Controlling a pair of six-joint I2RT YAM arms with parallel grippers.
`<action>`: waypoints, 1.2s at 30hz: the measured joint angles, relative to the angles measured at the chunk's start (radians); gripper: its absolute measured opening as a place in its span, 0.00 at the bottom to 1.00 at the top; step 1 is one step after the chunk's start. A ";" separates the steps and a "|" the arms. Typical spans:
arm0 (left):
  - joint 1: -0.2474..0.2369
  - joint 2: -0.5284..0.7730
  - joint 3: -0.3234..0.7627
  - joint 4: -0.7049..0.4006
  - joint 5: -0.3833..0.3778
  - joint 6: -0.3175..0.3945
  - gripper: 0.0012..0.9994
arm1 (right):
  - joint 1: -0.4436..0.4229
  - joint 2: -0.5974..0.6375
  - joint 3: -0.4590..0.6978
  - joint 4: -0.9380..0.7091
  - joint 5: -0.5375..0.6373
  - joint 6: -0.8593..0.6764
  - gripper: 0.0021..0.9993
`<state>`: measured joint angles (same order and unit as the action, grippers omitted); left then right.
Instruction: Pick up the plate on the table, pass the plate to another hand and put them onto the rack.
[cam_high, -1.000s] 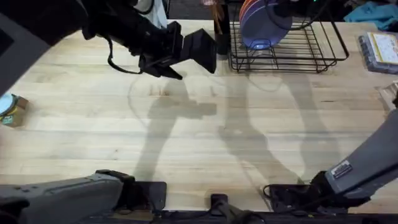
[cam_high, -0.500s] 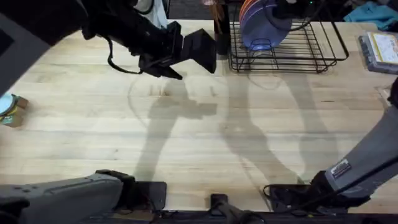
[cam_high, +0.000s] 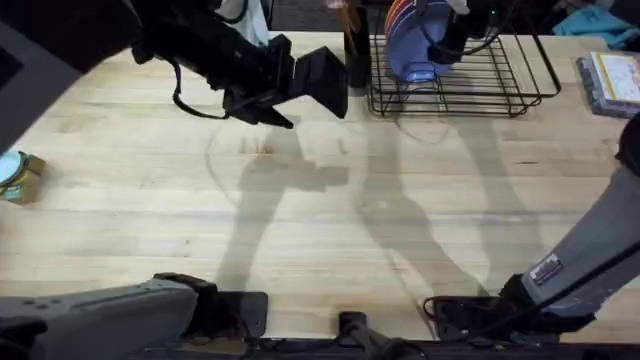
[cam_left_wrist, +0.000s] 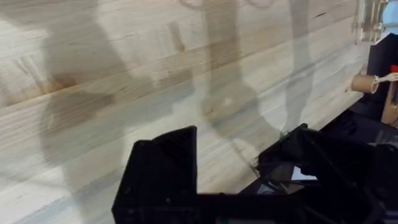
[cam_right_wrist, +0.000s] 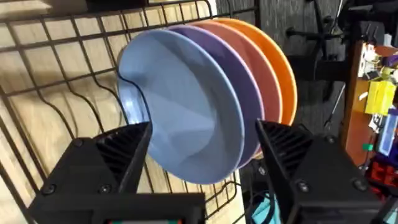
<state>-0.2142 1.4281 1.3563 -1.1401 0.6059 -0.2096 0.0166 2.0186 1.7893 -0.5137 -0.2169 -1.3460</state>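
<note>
The light blue plate stands upright in the black wire rack, foremost of four, with a lilac plate, a pinkish-red plate and an orange plate behind it. My right gripper is open, its fingers spread to either side of the blue plate's lower edge, not clearly touching it. From overhead the plate and rack sit at the table's far right, with the right gripper above them. My left gripper hovers open and empty just left of the rack, over bare wood.
A dark upright object stands against the rack's left side. A clear plastic box lies at the right edge, and a small tin at the left edge. Both arm bases line the near edge.
The right arm has shifted slightly at the rack, its gripper drawing a little off the plate. The plate stays in the rack. The left arm has not moved.
</note>
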 joint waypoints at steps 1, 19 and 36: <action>0.000 0.000 0.000 0.000 0.000 0.000 0.99 | 0.000 0.000 0.000 -0.001 0.000 0.001 0.99; 0.000 0.000 0.000 0.007 0.000 0.000 0.99 | 0.000 -0.186 0.000 -0.202 0.063 0.157 0.99; 0.000 0.000 0.000 0.156 -0.242 0.000 0.99 | 0.000 -0.520 0.000 -0.644 0.203 0.758 0.99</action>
<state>-0.2142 1.4281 1.3563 -0.9844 0.3639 -0.2096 0.0166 1.4988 1.7893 -1.1574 -0.0139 -0.5882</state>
